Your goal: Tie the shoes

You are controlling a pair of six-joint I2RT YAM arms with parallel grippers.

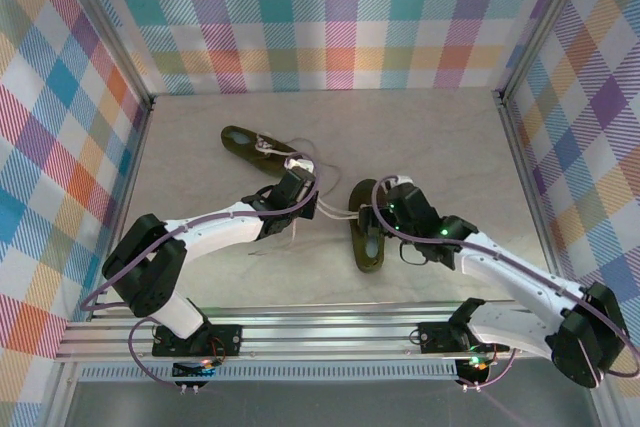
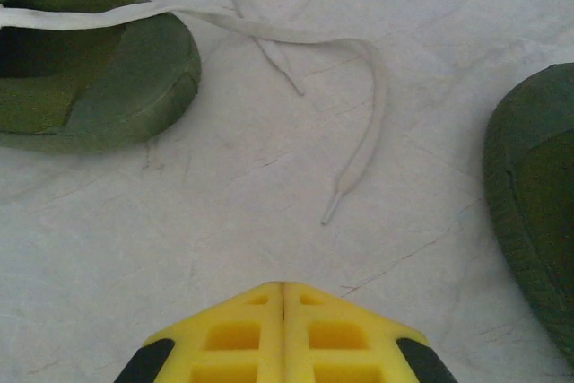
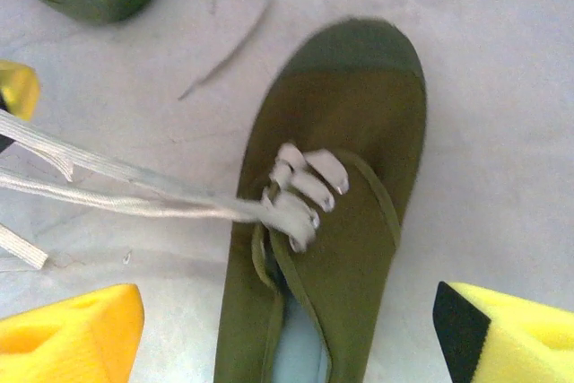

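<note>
Beneath the wide-open right hand (image 3: 287, 338), one shoe (image 3: 350, 132) runs near-to-far, toe away; left hand (image 2: 283, 289) closed.

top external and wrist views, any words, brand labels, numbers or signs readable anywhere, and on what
None can be read.
Far dark olive-green low-top shoe, near matching shoe, cream-white laces: no brand or label visible.
Small lit circuit board at the top view's bottom: too small to read.
</note>
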